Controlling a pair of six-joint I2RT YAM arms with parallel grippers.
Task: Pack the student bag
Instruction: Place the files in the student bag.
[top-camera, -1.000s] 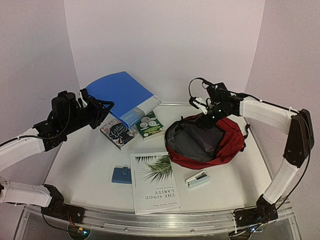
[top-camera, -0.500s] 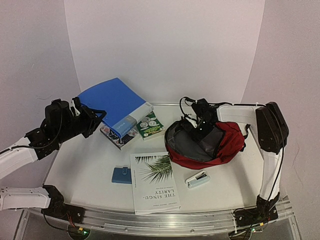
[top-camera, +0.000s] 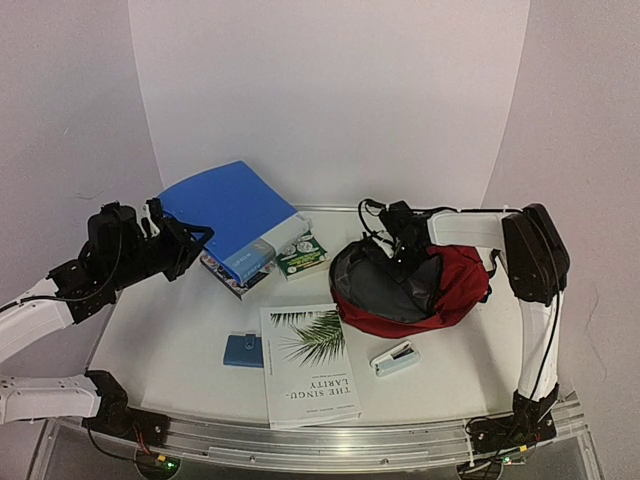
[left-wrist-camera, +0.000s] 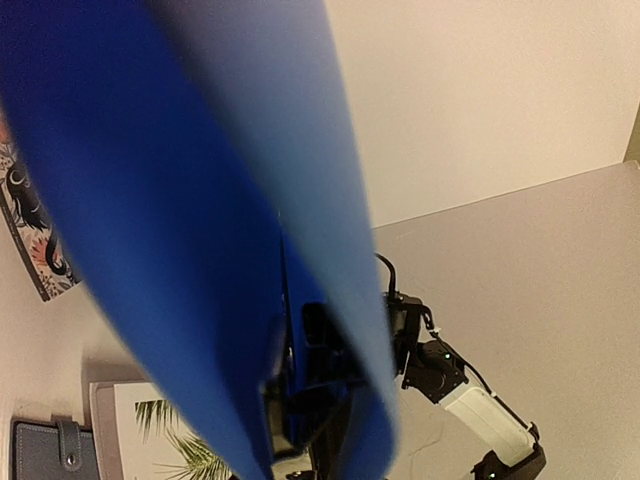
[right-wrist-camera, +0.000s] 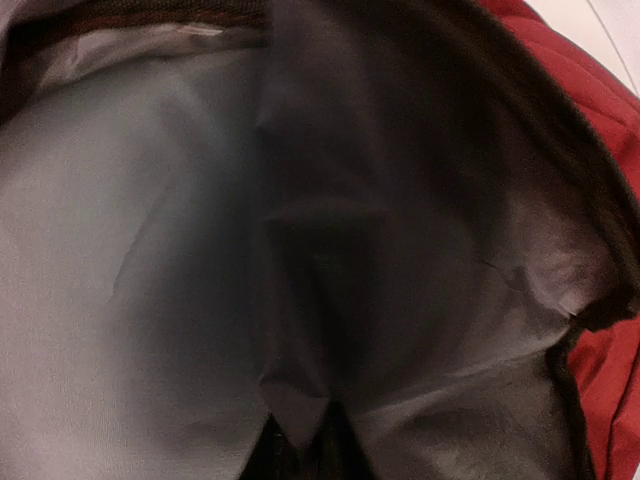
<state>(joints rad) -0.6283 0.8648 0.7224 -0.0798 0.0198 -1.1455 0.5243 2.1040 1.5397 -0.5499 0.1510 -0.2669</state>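
Student bag (top-camera: 440, 300) lies on its side on the table (top-camera: 170, 340), its mouth gaping under the right pincer (top-camera: 396, 246), which sits on the far rim of the opening. Most of the red body spreads nearer than that pincer and off to its right. In the right wrist view grey lining (right-wrist-camera: 130, 250) fills nearly everything, and a fold of it narrows down between the jaws, which are pinched together on the fabric.

Well to the left, the left pincer (top-camera: 186, 246) is clamped on the near edge of a blue folder (top-camera: 225, 205). It holds the folder tilted, so the cover rises up and away beyond the jaws. From the left wrist the folder (left-wrist-camera: 180, 200) blocks most of the picture, running out from the left pincer (left-wrist-camera: 310, 400).

A white book with a palm leaf (top-camera: 310, 365) lies flat, nearer than both pincers and between them. A patterned book (top-camera: 225, 272) rests just right of the left pincer, partly beneath the raised folder. A green booklet (top-camera: 300, 252) sits further right again, about midway to the bag. A pale stapler (top-camera: 395, 358) lies just near of the bag, nearer than the right pincer. A small blue wallet (top-camera: 243, 350) lies just left of the palm book, near and right of the left pincer.
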